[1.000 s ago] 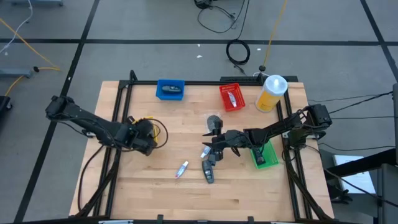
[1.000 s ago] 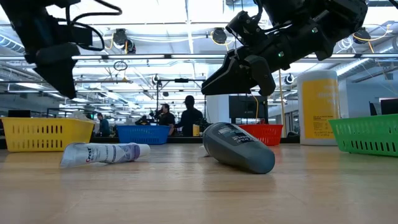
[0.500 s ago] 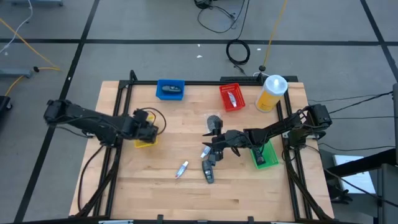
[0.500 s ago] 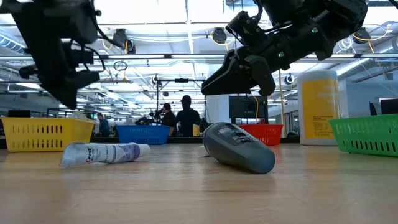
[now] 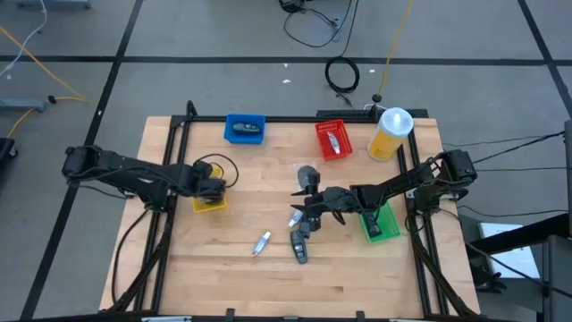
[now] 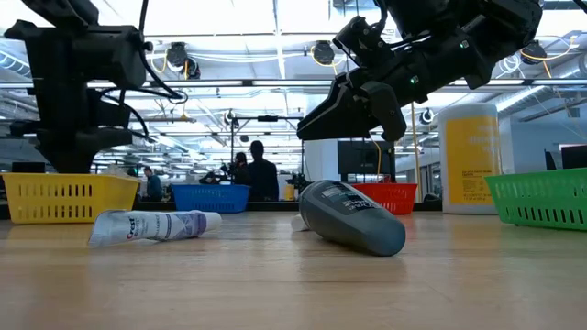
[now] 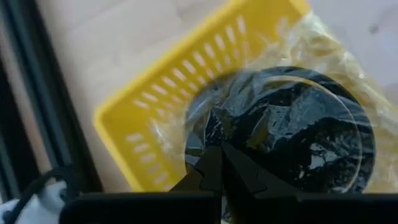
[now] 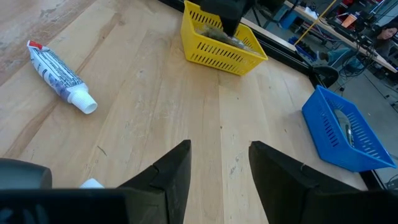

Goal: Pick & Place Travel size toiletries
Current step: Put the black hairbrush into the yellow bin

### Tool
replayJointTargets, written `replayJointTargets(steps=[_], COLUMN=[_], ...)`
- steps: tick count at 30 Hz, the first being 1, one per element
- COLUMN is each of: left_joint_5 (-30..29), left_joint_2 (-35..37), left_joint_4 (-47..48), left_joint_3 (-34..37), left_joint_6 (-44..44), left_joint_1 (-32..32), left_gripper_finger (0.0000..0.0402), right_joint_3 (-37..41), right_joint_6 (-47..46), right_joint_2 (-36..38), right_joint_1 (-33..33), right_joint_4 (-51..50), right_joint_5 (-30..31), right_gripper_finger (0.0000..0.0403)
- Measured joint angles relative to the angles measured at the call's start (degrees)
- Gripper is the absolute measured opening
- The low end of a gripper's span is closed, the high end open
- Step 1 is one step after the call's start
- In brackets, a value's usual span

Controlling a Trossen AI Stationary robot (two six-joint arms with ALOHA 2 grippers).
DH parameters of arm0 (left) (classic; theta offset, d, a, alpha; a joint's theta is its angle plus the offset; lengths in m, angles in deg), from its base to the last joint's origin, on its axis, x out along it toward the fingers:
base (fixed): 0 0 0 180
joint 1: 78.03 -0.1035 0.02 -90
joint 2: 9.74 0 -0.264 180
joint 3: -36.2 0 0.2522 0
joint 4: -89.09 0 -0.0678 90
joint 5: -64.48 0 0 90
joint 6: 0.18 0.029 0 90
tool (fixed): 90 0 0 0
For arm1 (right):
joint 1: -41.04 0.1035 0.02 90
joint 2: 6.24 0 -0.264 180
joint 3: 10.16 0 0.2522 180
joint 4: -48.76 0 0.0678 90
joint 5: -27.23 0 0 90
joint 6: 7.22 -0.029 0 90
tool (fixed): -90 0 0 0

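A dark round disc in a clear wrapper (image 7: 292,130) lies in the yellow bin (image 5: 209,203) at the table's left. My left gripper (image 7: 218,149) is shut and points down at that wrapper; in the low view it (image 6: 70,160) reaches the bin's rim (image 6: 69,179). My right gripper (image 8: 219,165) hangs open above the table's middle, nothing between its fingers. Below it lie a dark grey bottle (image 6: 353,215) and a white tube (image 6: 151,225), each on its side. A grey disc (image 5: 308,174) rests farther back. My left gripper points its shut fingertips (image 7: 210,163) down from above at the clear wrapper (image 7: 214,124) over the disc, near the disc's edge. The disc lies in the yellow bin. Whether the tips touch or pinch the wrapper I cannot tell.
A blue bin (image 5: 244,128) with a dark item and a red bin (image 5: 332,139) with a white tube stand at the far edge. A tall yellow canister (image 5: 391,132) is at the far right. A green bin (image 5: 380,224) sits under the right arm. Bare wood lies toward the near edge.
My left gripper has gone toward the table's far edge and down, turning as it went, until it stands at the yellow bin's rim. The bin, hidden under the gripper before, now shows on its near side.
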Motion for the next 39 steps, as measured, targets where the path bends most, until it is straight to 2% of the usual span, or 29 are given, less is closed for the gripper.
replayJointTargets(steps=[3,5,15,20,30,39], left_joint_5=[3.14,3.06,-6.56,-2.77,3.03,2.57], left_joint_2=[0.00,0.00,0.00,0.00,0.00,0.00], left_joint_4=[0.76,0.73,0.54,-6.81,-7.51,-7.02], left_joint_3=[0.00,-0.04,-5.03,-3.66,0.76,-1.00], left_joint_6=[-1.25,-1.74,0.92,6.40,5.11,6.61], left_joint_1=[1.17,1.89,4.33,5.34,1.85,1.43], left_gripper_finger=[0.0003,0.0004,0.0006,0.0003,0.0006,0.0006], right_joint_3=[0.00,0.00,0.00,0.00,0.00,0.00], right_joint_6=[0.00,0.00,0.00,-0.39,-1.42,-1.32], right_joint_2=[0.00,0.00,0.00,-0.02,-0.02,-0.02], right_joint_1=[0.00,0.00,0.01,0.01,-0.03,-0.08], right_joint_4=[0.00,0.00,0.00,-0.02,-0.04,-0.04], right_joint_5=[0.00,0.01,0.00,0.00,0.01,0.02], right_gripper_finger=[0.0155,0.0155,0.0155,0.0155,0.0155,0.0155])
